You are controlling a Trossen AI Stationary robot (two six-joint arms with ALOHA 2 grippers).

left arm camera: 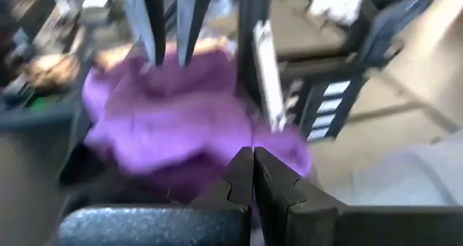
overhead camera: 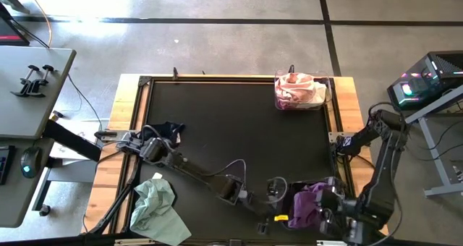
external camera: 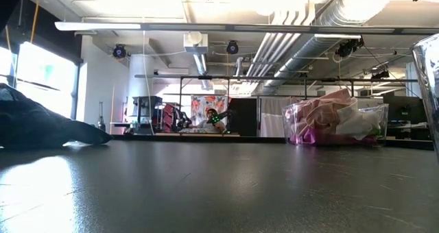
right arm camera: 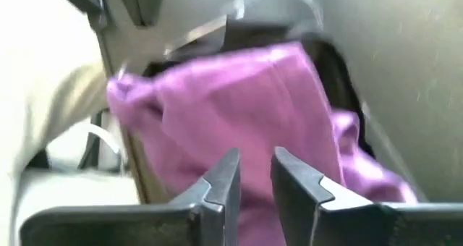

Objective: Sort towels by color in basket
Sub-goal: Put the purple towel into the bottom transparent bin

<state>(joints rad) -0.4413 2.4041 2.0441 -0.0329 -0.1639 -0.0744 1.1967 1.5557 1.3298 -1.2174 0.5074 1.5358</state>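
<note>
A purple towel (overhead camera: 307,204) lies bunched at the table's near right corner. My right gripper (overhead camera: 330,207) is at its right side, fingers apart over the cloth (right arm camera: 246,108). My left gripper (overhead camera: 277,191) reaches from the left and is shut (left arm camera: 253,159), with its tips at the towel's left edge (left arm camera: 173,123). A clear basket (overhead camera: 327,94) at the far right holds pink and white towels (overhead camera: 298,91). A navy-black towel (overhead camera: 168,132) lies at the left. A pale mint towel (overhead camera: 155,204) lies at the near left edge. My right gripper is at the purple towel, coming level from the table's right side. Whether any cloth is pinched between its two fingers, one layer or several, I cannot tell. The towel bunches up in front of the fingers. My left gripper's shut fingertips (left arm camera: 242,166) are at the towel, but I cannot tell whether they touch it.
The black mat's middle (overhead camera: 239,123) lies bare between the towels. A wooden rim (overhead camera: 347,130) frames the mat. In the low view the dark towel (external camera: 41,127) sits left, the basket (external camera: 336,123) right, and a clear wall (external camera: 431,89) stands at the right edge.
</note>
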